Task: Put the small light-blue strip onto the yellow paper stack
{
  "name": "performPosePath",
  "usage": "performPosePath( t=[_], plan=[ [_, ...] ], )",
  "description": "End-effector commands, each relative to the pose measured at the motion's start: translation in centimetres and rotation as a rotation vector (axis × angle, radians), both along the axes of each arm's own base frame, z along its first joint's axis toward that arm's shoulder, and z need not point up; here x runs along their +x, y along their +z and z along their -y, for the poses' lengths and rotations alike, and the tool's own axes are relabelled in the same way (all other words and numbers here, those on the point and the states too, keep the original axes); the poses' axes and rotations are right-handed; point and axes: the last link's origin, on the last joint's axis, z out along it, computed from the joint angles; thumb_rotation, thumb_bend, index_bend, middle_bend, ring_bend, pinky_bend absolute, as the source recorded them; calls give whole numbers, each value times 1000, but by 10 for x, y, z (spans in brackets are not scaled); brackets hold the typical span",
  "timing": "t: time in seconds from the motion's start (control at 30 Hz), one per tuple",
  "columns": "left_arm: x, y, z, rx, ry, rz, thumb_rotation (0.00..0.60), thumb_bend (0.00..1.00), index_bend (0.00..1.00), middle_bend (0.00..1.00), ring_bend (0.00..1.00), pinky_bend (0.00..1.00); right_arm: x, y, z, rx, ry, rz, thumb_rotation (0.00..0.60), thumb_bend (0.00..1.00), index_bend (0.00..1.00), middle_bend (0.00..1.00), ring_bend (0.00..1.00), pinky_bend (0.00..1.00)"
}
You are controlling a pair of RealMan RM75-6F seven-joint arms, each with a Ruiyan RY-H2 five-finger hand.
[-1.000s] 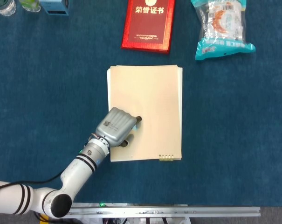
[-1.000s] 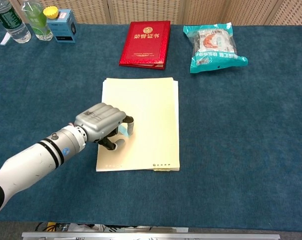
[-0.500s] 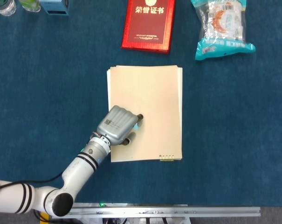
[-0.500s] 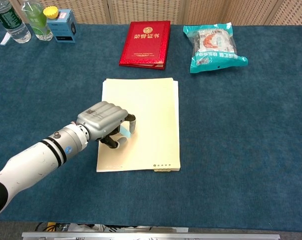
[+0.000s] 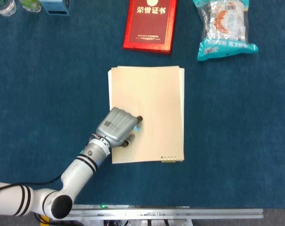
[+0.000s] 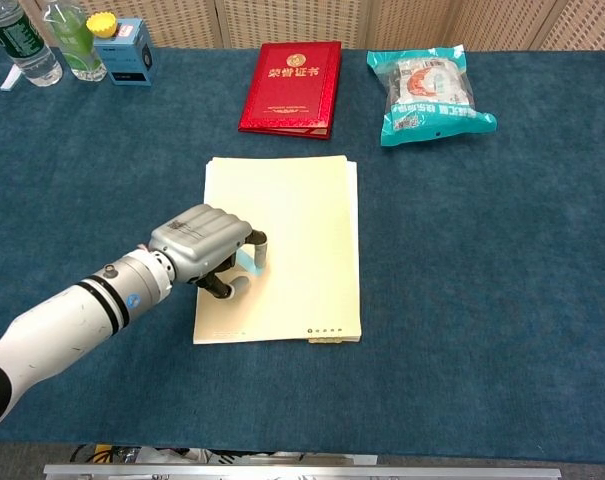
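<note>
The yellow paper stack (image 5: 151, 103) (image 6: 292, 230) lies in the middle of the blue table. My left hand (image 5: 117, 127) (image 6: 202, 243) hovers low over the stack's near-left part with its fingers curled in. A sliver of the small light-blue strip (image 5: 138, 126) (image 6: 248, 263) shows between the fingertips and the thumb, but the hand does not pinch it: it lies on the paper. Most of the strip is hidden by the fingers. My right hand appears in neither view.
A red certificate book (image 5: 150, 23) (image 6: 291, 86) lies beyond the stack. A teal snack bag (image 5: 225, 27) (image 6: 428, 93) sits at the far right. Bottles (image 6: 20, 45) and a small blue box (image 6: 123, 52) stand at the far left corner.
The left hand nudged slightly right over the paper half a second ago and has now drawn back a little to the left.
</note>
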Motion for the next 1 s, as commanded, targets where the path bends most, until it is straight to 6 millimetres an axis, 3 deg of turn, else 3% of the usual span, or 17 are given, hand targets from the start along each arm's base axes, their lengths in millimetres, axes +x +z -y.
performPosePath(
  t=[0.03,1.0],
  plan=[
    [0,1,0,4,1,4,600,403,393,1000,1000,1000,0,0,0,1,0,0,600,89,155,262,119,225],
    [-12,6,0,14,10,-34,600,403,395,1000,1000,1000,2,-1,0,2,7,1,600,89,155,262,119,225]
  ],
)
